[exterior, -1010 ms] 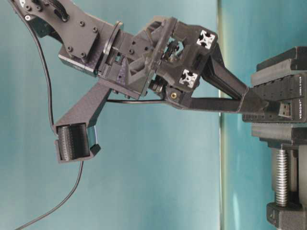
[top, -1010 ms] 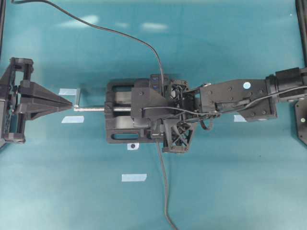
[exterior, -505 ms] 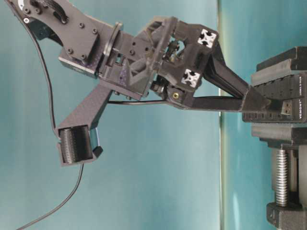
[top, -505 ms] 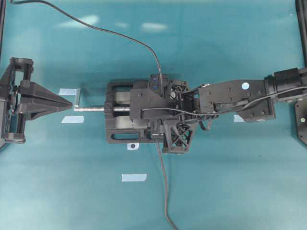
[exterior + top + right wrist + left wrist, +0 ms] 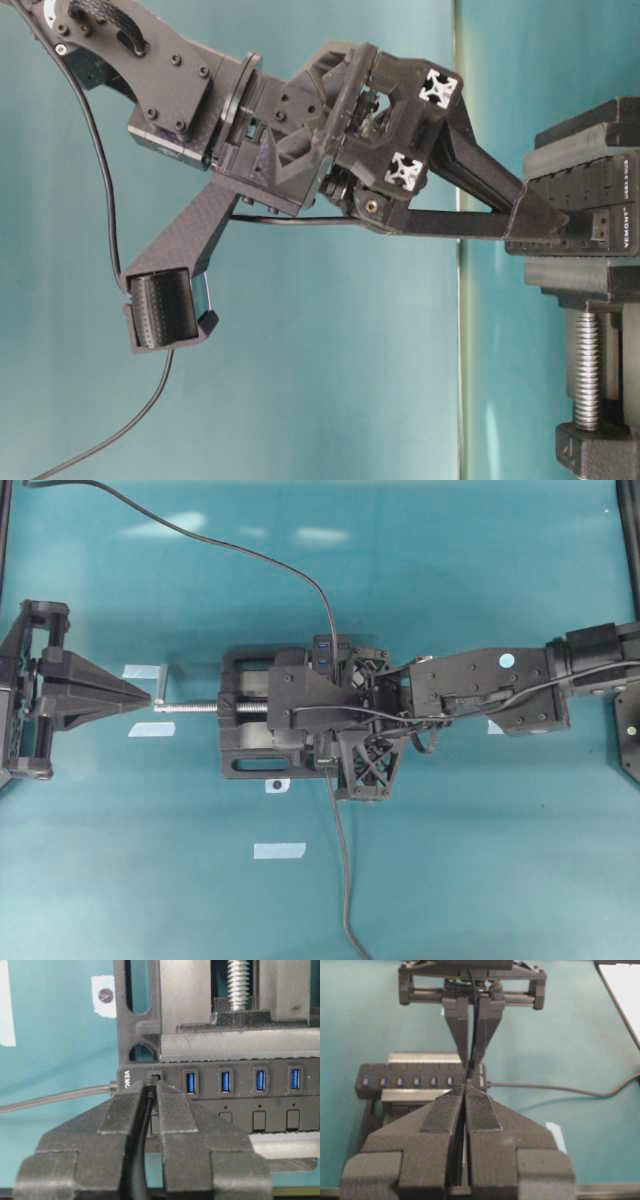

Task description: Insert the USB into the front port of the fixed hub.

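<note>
R pincer [image 5: 150,1092] clenched on the USB [image 5: 154,1078], plug at the end port of the hub [image 5: 235,1082] held in the vise [image 5: 250,742] mid-tabletop; L pincer [image 5: 465,1091] clenched empty; plug's stiff, light, cable floppy, so grip the plug body.
</note>
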